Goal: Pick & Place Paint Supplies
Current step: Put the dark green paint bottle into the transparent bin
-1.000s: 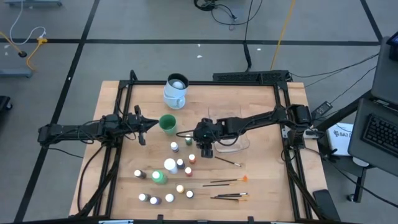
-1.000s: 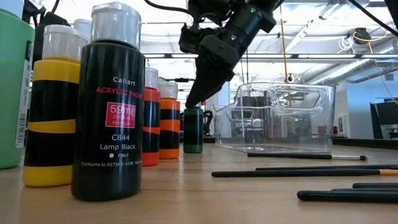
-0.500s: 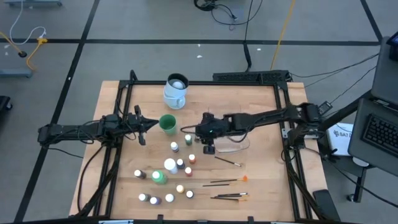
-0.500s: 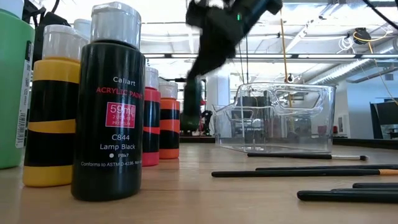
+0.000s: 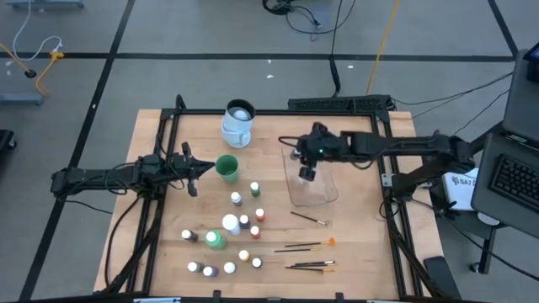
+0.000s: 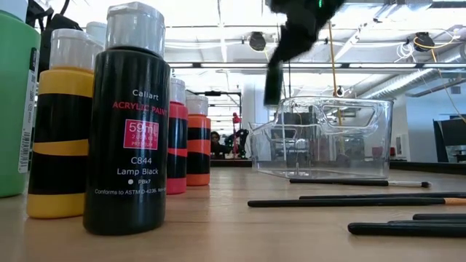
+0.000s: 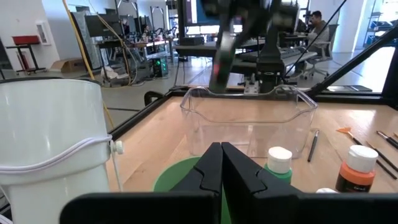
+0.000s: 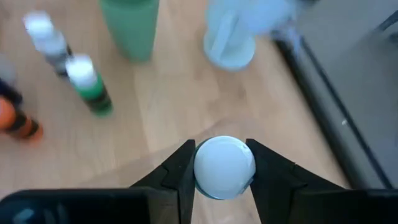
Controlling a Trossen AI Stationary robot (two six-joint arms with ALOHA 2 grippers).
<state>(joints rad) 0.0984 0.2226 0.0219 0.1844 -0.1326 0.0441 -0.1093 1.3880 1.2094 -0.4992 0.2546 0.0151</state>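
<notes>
My right gripper [image 5: 307, 166] hovers over the far-left part of the clear tub [image 5: 313, 187], shut on a small dark bottle [image 6: 274, 81] with a white cap. In the low view the bottle hangs above the tub's left wall [image 6: 266, 149]. My left gripper [image 5: 195, 173] waits, shut, beside a green cup [image 5: 226, 167] at the table's left. Several small white-capped bottles [image 5: 244, 220], among them a green one [image 5: 254, 187], stand upright on the wood. The larger green bottle [image 5: 216, 240] stands with them. Thin dark brushes [image 5: 305, 247] lie flat near the right-hand near corner. My right gripper [image 8: 221, 155] pinches the small bottle at its top end, the white cap [image 8: 224, 171] sitting between the two fingers [image 8: 177, 177]. The fingers come from above, pointing down. The bottle hangs roughly upright below them, lifted clear of table and tub.
A white-and-pale-blue mug [image 5: 238, 123] stands near the far edge, left of the tub. Black and yellow bottles [image 6: 129, 124] stand close to the near edge. A black frame rail [image 5: 383, 181] runs along the table's right side. Bare wood lies between the bottles and the tub.
My right gripper, low among the bottles a second ago and closed on the small dark bottle, has risen and swung toward the table's far right. The bottle has left the table and now hangs over the tub's far-left part.
</notes>
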